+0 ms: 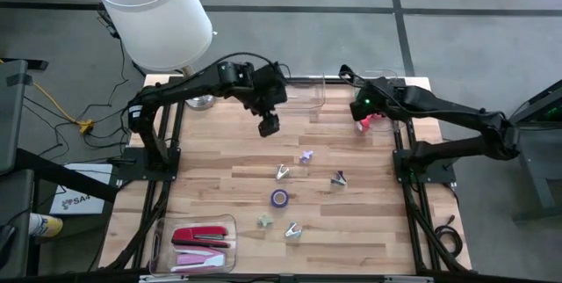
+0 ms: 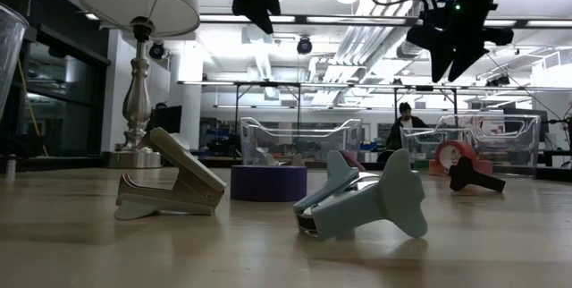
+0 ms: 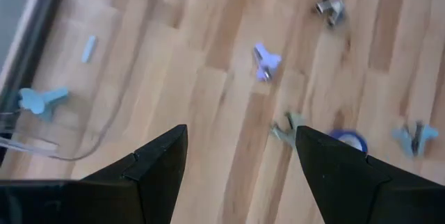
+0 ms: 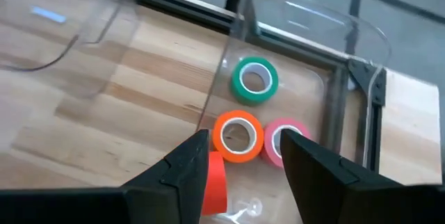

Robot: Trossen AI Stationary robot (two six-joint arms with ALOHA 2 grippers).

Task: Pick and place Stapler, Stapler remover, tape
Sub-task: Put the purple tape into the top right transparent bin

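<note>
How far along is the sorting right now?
Done: staplers lie in the near tray; green, orange and pink rolls sit in the right bin. Both grippers, left and right, hover open, empty. Left: purple tape and several staple removers.

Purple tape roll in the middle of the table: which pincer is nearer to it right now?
Left. The left pincer hangs above the table on the far side of the purple tape roll, fingers apart and empty. The right pincer is further away, over the clear bin at the far right corner.
</note>
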